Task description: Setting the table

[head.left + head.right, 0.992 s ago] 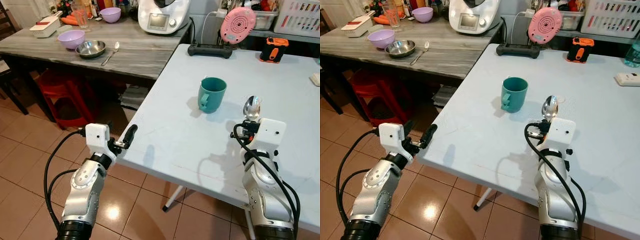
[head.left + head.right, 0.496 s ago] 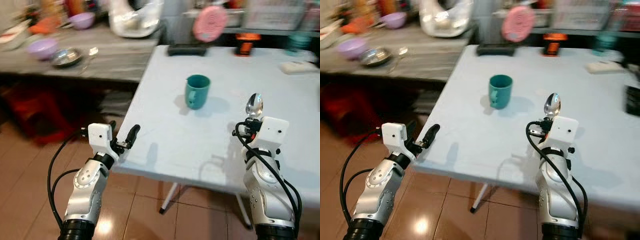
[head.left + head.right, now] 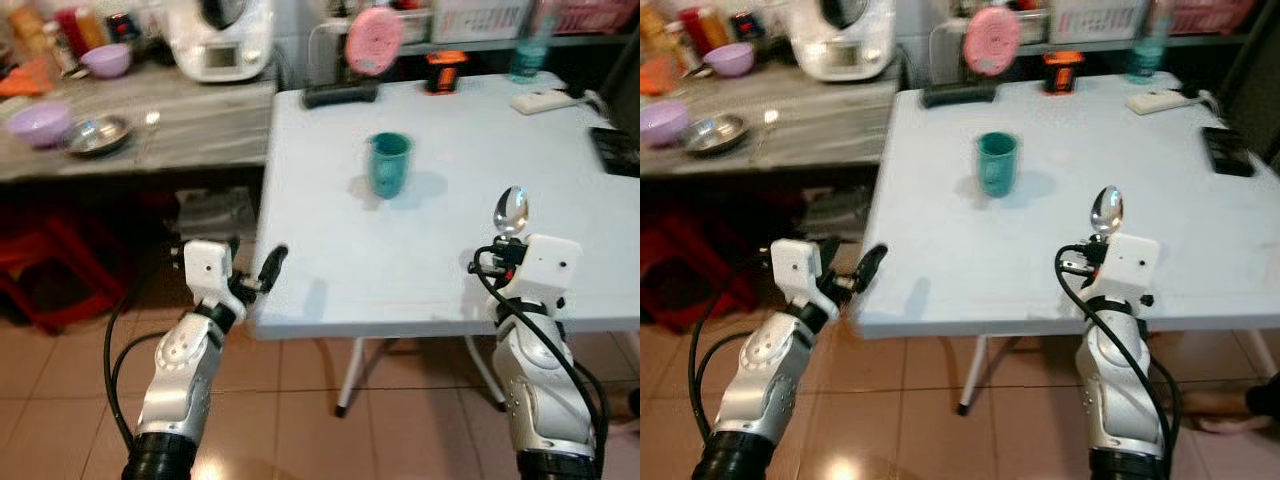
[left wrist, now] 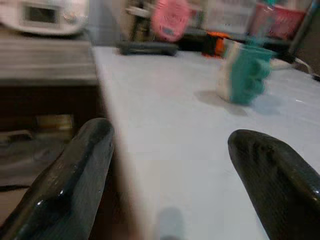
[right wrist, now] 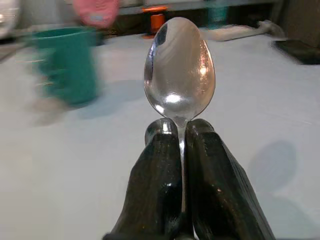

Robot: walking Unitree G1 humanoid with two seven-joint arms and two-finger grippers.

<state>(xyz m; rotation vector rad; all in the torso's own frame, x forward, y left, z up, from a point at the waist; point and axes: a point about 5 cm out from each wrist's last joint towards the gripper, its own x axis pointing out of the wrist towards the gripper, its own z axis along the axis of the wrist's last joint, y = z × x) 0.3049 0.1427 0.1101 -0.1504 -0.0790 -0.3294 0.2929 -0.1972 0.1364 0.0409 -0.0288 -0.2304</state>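
A teal mug [image 3: 389, 165] stands upright near the middle of the white table [image 3: 420, 245]. My right gripper [image 5: 179, 127] is shut on the neck of a silver spoon [image 5: 180, 65]. It holds the spoon [image 3: 509, 210] upright over the table's near right part, well short of the mug. My left gripper [image 4: 170, 150] is open with nothing between its fingers [image 3: 272, 266]. It hovers at the table's near left corner, a little above the tabletop.
A grey counter [image 3: 190, 110] on the left carries a purple bowl [image 3: 35, 122], a steel bowl [image 3: 95, 135] and a white appliance [image 3: 215, 40]. At the table's far edge are a pink disc [image 3: 373, 35], an orange device [image 3: 445, 72] and a power strip [image 3: 545, 100]. A red stool [image 3: 50, 270] stands under the counter.
The whole picture has shifted: the camera has drawn back and turned right, so more of the table shows. The spoon stays in the right gripper and the left stays open.
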